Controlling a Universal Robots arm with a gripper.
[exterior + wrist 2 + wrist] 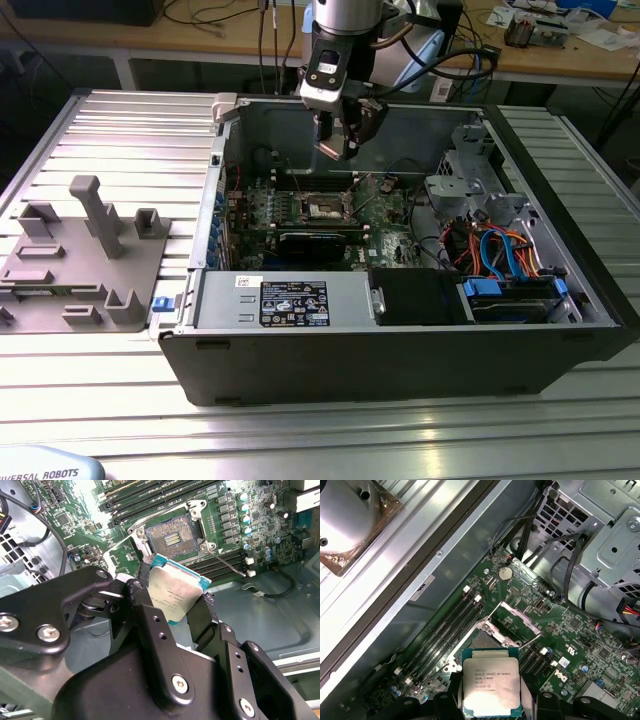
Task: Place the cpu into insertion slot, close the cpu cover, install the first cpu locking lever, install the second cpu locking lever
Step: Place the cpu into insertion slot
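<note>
Above the open case [400, 370], at twelve o'clock from the slot [325, 208] in the exterior view, the end effector [338, 150] is closed on two opposite edges of the cpu [491, 682], which looks light, stiff and probably fragile underneath, so edges suit holding.

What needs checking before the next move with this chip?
1. Chip gripped in the tool: ok, held by two opposite edges.
2. Socket empty: ok, nothing sits in it.
3. Cover lifted off the socket: ok.
4. Lever swung clear of the socket: ok.
5. Chip corners matched to the socket: cannot tell.
</note>
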